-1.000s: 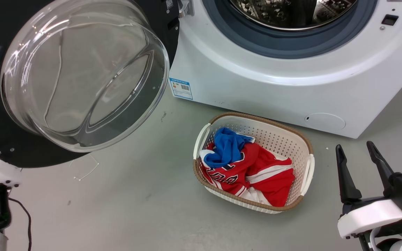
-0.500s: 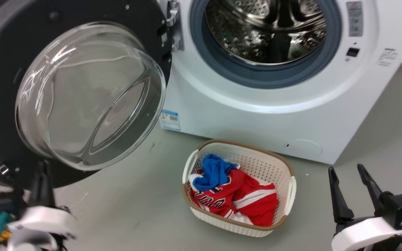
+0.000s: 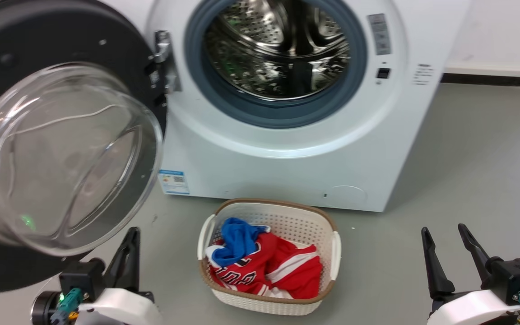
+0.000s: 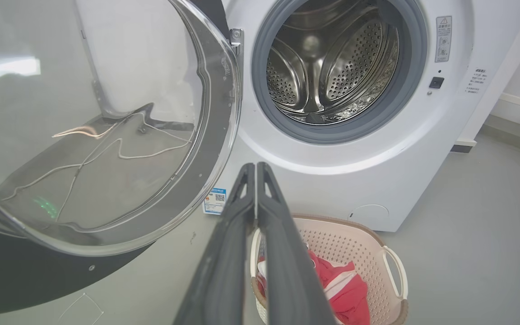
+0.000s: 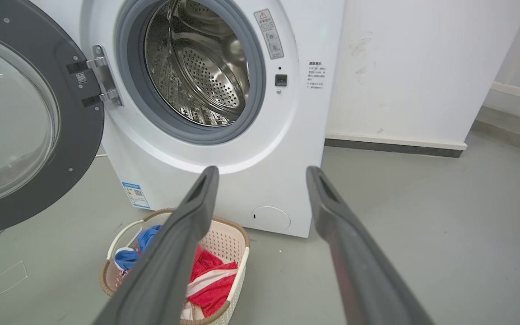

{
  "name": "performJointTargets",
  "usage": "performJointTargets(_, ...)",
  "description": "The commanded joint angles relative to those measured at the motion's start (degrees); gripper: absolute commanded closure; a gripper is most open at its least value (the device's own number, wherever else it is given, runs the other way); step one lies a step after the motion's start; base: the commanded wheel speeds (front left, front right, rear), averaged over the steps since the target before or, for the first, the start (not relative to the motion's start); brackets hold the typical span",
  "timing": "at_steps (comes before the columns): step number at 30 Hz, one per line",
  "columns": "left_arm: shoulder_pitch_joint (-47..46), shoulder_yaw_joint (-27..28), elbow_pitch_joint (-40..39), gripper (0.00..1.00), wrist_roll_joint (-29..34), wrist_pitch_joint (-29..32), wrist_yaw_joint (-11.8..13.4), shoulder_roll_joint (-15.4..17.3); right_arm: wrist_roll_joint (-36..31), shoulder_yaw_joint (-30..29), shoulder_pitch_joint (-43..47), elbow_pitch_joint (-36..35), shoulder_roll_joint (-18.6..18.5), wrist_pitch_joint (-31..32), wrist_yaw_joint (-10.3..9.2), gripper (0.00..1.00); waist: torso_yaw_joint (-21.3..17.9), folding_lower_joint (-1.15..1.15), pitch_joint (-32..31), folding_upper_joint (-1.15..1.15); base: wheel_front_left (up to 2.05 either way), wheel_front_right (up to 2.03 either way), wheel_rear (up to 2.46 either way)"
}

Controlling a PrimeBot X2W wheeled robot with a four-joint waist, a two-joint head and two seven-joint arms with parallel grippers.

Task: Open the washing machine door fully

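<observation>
Left wrist: L fingers [image 4: 228,248] together, empty | right wrist: R fingers [image 5: 174,253] spread, empty

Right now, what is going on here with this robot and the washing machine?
A two-armed robot faces the washing machine door, which stands swung wide to its left, leaving the steel drum uncovered. Neither gripper holds it: the left gripper is shut on nothing, low near the door's bottom edge, and the right gripper is open above the floor. A white laundry basket with a red jersey and a blue cloth sits on the floor before the white machine.
</observation>
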Motion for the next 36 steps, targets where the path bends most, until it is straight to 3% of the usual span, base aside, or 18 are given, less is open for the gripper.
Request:
performJointTargets(1,-1.15,-0.5,0.02,0.67,0.51,0.28,-0.16,-0.06,-0.16,-0.06,0.39,-0.24,0.12,0.14,-0.01,0.0,-1.85,0.0,-0.34,0.0,0.0,0.0,0.0)
performJointTargets(2,-1.31,-0.58,0.09,0.53,0.58,0.32,-0.12,-0.17,-0.11,0.09,0.44,-0.27,0.11,0.2,-0.01,0.0,-2.59,0.0,-0.37,0.0,0.0,0.0,0.0)
performJointTargets(4,-1.77,-1.06,0.54,0.03,1.13,0.63,0.07,0.05,-0.01,0.0,0.62,-0.31,0.11,0.28,-0.01,0.0,-3.83,0.0,-0.45,0.0,0.0,0.0,0.0)
performJointTargets(5,-2.02,-1.19,0.7,0.0,1.14,0.53,0.23,-0.04,0.11,0.03,0.75,-0.28,0.12,0.35,-0.01,0.0,-4.4,0.0,-0.46,0.0,0.0,0.0,0.0)
performJointTargets(16,-3.26,-1.97,3.02,0.0,2.05,0.05,1.11,0.09,0.6,0.91,0.91,-0.11,0.12,0.38,-0.01,0.0,-8.22,0.0,0.48,0.0,0.0,0.0,0.0)
performJointTargets(36,-4.77,-2.52,5.63,0.0,1.52,-2.03,1.61,-0.4,0.52,0.82,-0.86,0.58,0.13,-0.72,-0.01,0.0,-8.82,0.0,2.06,0.0,0.0,0.0,0.0)
